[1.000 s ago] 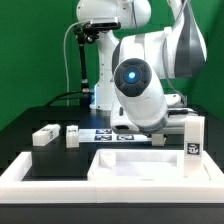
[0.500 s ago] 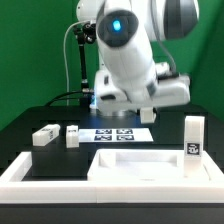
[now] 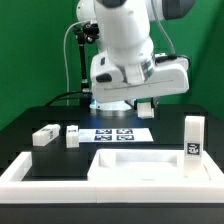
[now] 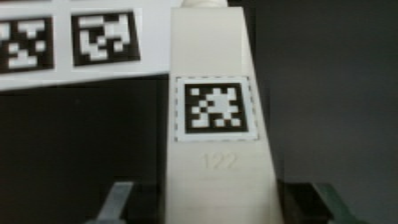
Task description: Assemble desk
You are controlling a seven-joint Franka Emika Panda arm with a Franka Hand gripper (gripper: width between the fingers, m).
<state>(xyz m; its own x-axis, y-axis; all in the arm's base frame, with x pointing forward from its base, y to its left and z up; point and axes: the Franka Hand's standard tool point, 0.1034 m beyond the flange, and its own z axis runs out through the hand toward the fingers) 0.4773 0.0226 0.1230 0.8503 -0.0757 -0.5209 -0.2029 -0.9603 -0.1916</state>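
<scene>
Gripper (image 4: 214, 206) clenched on the held leg block (image 4: 215, 120). Its dark, flat-sided fingers (image 4: 121, 200) stand one to each side of the block's near end.

- The held leg block is a long oblong of matte white plastic with squared edges. One face carries a square black-and-white tag in a thin dashed frame. Below the tag is a faint moulded mark, reading 122.
- The block hangs clear of the table, above the end of the marker board (image 3: 120, 133) toward the exterior view's right.
- The marker board is thin, flat and white, printed with two rows of black tags. It lies on the matte black table (image 3: 30, 122).
- To the exterior view's left of the marker board, close by it, lie the left leg block (image 3: 44, 136) and the second leg block (image 3: 72, 136). They sit close together, tags showing.
- To the exterior view's right of the marker board stands the upright leg block (image 3: 193, 135), on end, with a tag on its camera-facing side.
- On the camera side of the marker board lies the slab (image 3: 140, 166), wide, white and smooth.
- Beyond the slab, closer to the camera, runs the raised white border rim (image 3: 20, 176).
- Above the marker board's far side, the arm (image 3: 125, 50), in a glossy white shell, blocks the view of the green backdrop behind it.
</scene>
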